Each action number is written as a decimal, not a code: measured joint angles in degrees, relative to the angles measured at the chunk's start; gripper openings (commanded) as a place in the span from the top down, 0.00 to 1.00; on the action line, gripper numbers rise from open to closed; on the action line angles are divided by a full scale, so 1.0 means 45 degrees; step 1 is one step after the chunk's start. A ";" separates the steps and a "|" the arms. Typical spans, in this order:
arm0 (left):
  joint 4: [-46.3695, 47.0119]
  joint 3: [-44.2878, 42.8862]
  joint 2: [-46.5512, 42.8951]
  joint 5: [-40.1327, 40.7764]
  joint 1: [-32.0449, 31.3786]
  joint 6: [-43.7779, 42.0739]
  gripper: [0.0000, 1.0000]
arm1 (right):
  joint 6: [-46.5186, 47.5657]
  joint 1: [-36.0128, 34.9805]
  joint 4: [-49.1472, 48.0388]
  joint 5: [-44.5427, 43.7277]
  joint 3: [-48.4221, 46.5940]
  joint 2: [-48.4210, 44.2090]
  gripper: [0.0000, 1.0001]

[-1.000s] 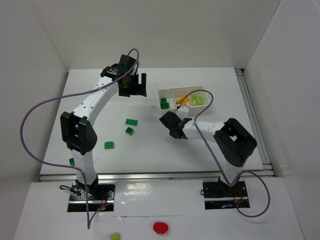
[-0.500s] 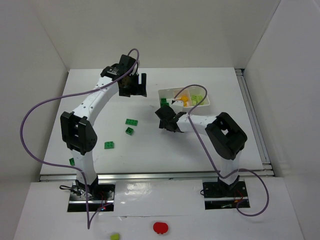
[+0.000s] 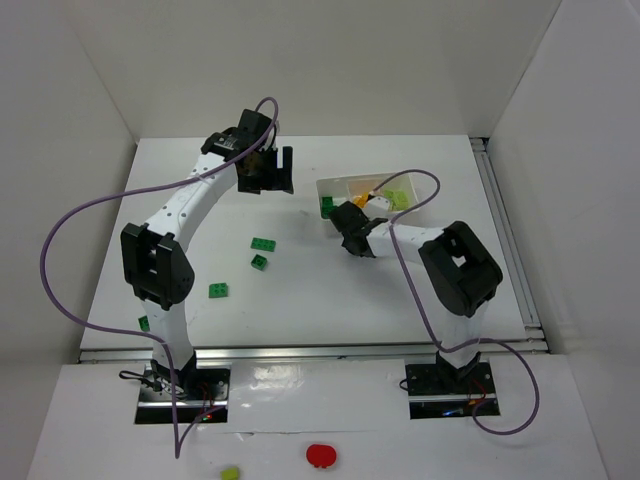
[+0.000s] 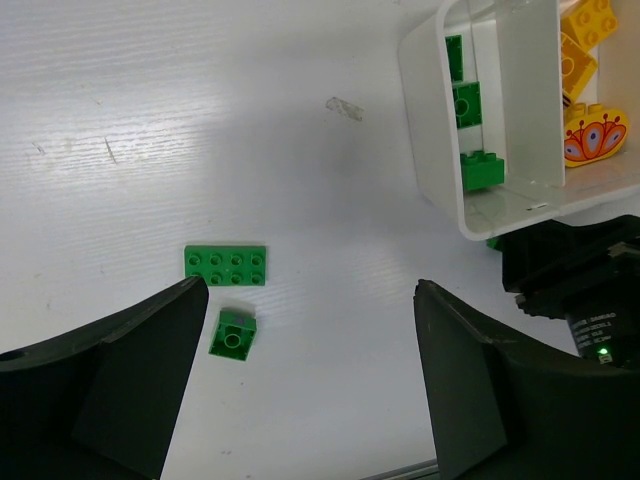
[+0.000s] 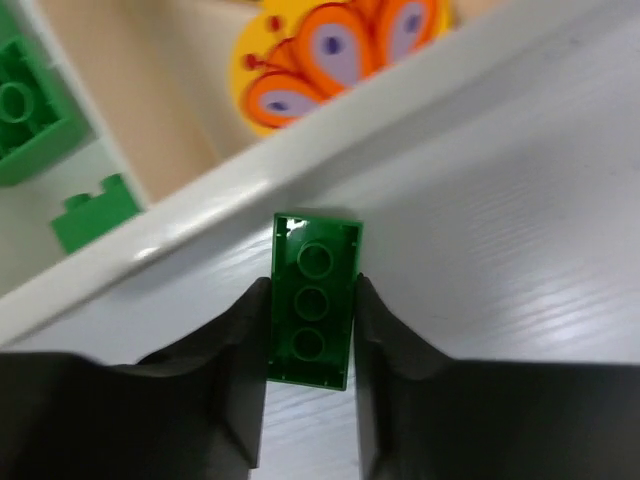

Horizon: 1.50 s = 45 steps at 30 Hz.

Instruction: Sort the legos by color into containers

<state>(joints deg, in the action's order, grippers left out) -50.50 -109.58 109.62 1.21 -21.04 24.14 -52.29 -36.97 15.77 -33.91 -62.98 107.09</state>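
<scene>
Shows a white bench [image 3: 300,310] with two arms bolted at its near edge. Has a shallow white tray [image 3: 350,178] of three compartments toward the far edge, right of the middle. Hangs the left tool [image 3: 268,180] over the bench near the middle of the far edge, just left of the tray, spread wide, its fingers [image 4: 110,380] well apart with nothing between them. Has the right tool [image 3: 350,218] at the tray's near wall, pinching a dark green brick [image 5: 312,300] by its long sides, hollow underside toward the wrist camera and far end just beside the rim; cannot tell whether touching. Holds dark green bricks [image 4: 467,104] in the tray's left compartment, orange-yellow bricks [image 4: 590,20] and a yellow-orange piece with a painted butterfly in the middle one, and pale yellow-green bricks [image 3: 398,198] in the right one. Has a flat dark green plate [image 3: 264,244] and a small dark green cube [image 3: 259,262] just beside each other near the bench's middle, a third green brick [image 3: 218,290] nearer the near left corner, and a fourth green brick [image 3: 144,322] by the left edge, partly hidden by the left arm.
</scene>
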 measured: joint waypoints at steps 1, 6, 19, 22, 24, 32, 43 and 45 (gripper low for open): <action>0.0000 0.0000 0.0000 0.0000 0.0000 -0.0005 0.07 | 0.0029 0.0083 0.0000 0.0024 0.0097 -0.0083 0.79; 0.0000 0.0000 0.0000 0.0005 0.0000 -0.0005 0.07 | 0.0486 -0.0068 0.0238 0.0403 0.1302 -0.1360 0.83; 0.0102 0.2346 -0.0146 0.0262 0.0000 0.0539 0.02 | 0.4566 -0.0204 0.0029 0.1331 -0.1574 -0.4498 0.82; 0.0126 0.3453 -0.0214 0.0471 0.0083 0.0801 0.02 | 0.5333 0.0379 -0.0471 0.2123 -0.3075 -0.2331 0.81; 0.0112 0.4027 -0.0209 0.0544 0.0248 0.1025 0.02 | 0.5688 0.0646 -0.0549 0.2497 -0.3619 -0.1243 0.78; 0.0141 0.4639 -0.0136 0.0879 0.0656 0.1394 0.02 | 0.6373 0.0894 -0.0335 0.3181 -0.5270 0.0903 0.21; 0.0437 0.5722 0.0413 0.1001 0.0510 0.2011 0.06 | 0.6552 0.0894 -0.0369 0.3186 -0.4731 -0.0670 0.18; 0.0520 0.5989 0.0413 0.1005 0.0272 0.1987 0.06 | 0.6533 0.0894 -0.0379 0.3152 -0.4396 -0.1263 0.18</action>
<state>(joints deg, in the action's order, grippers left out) -48.16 -82.63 111.48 5.74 -19.81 33.08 -22.90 -32.95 14.06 -19.73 -82.76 101.41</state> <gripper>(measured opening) 0.947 0.818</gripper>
